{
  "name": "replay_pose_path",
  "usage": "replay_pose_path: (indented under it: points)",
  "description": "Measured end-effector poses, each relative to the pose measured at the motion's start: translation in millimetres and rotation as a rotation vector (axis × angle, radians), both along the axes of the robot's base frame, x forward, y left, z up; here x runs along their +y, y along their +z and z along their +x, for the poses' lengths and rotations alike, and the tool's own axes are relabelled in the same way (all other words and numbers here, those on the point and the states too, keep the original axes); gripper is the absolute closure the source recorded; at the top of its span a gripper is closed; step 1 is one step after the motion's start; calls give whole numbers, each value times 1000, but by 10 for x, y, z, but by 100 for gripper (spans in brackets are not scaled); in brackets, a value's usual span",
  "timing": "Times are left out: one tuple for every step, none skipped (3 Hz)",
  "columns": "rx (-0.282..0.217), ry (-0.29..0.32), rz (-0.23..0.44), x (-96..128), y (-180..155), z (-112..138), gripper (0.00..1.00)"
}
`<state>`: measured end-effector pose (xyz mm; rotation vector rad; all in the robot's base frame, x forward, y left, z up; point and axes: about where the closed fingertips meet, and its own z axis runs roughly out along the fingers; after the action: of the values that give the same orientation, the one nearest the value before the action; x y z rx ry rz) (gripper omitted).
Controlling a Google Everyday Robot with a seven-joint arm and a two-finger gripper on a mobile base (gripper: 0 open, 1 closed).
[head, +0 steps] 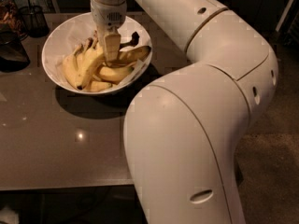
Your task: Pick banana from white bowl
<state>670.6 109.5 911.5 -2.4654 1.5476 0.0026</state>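
Observation:
The white bowl [56,41] stands at the back left of the dark table and holds several yellow bananas. The longest banana [90,65] lies slanted in the middle of the bowl, among shorter ones [133,54]. My gripper [112,50] points straight down into the bowl. Its tip sits among the bananas, right beside the long banana's upper end. My arm comes in from the right and hides part of the bowl's far rim.
A dark wire-mesh cup [32,18] stands behind the bowl at the back left. A dark object [10,52] lies at the left edge. The table [56,143] has its front edge near the bottom. My big arm links [187,143] fill the right side.

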Motion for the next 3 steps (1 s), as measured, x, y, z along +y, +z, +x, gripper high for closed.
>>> replay_pose_path:
  points:
    - [-32,-25,22,-42,61,4,100]
    - [-63,-73,79,-146,185,-127,100]
    - [-70,-101,124,-221,238,-258,100]
